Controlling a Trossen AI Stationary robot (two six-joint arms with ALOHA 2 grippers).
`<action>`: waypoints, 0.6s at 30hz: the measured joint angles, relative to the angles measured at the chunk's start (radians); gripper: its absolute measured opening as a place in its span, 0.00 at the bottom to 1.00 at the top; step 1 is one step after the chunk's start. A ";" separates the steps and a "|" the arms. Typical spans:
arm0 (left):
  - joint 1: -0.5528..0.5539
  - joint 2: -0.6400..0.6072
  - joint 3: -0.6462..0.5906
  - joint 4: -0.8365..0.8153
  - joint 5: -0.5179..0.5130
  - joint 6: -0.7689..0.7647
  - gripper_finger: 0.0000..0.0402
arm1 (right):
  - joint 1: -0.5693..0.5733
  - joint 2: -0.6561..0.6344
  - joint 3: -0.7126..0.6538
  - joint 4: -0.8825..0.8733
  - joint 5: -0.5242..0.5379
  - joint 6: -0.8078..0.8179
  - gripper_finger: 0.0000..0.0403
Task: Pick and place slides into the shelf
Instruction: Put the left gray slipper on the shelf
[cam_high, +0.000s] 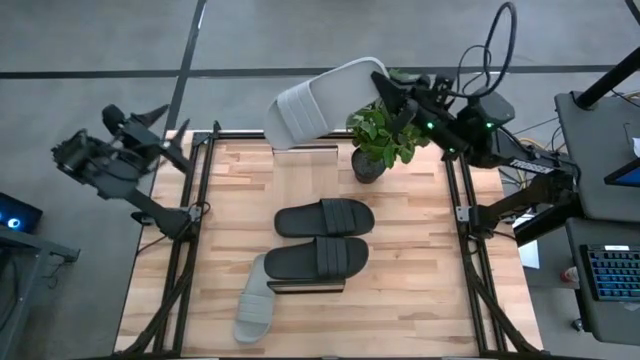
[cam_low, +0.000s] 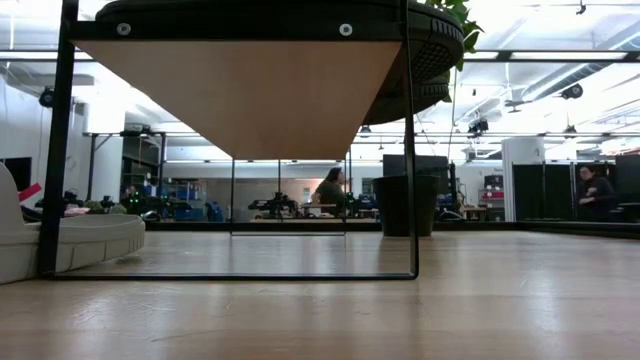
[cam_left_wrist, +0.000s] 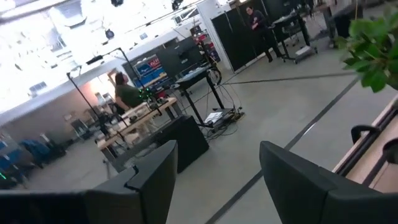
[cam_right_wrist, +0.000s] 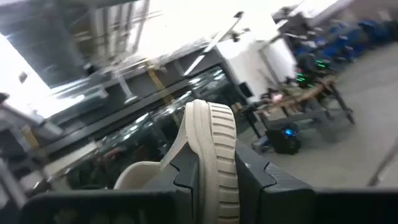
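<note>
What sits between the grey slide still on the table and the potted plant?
In the high view, the two black slides on the shelf lie between the grey slide and the potted plant.

Both robot arms are dark and bumpy. The right arm (cam_high: 470, 128) has small green lights and a black cable looping above it. The left arm (cam_high: 110, 155) is plain black.

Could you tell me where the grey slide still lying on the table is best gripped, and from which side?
Grip the grey slide by its strap, coming straight down from above. It lies flat and alone at the near left, the strap arching clear of the sole; the shelf crowds only its heel end.
</note>
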 joint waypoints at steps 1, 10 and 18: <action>0.000 -0.007 0.000 0.000 0.000 -0.004 0.53 | 0.007 0.006 0.000 -0.002 0.035 0.024 0.12; -0.001 -0.048 0.000 0.001 0.019 -0.003 0.53 | 0.104 0.060 -0.002 -0.006 0.357 0.168 0.12; 0.000 -0.065 0.000 0.000 0.022 -0.004 0.53 | 0.209 0.131 -0.005 -0.004 0.513 0.292 0.12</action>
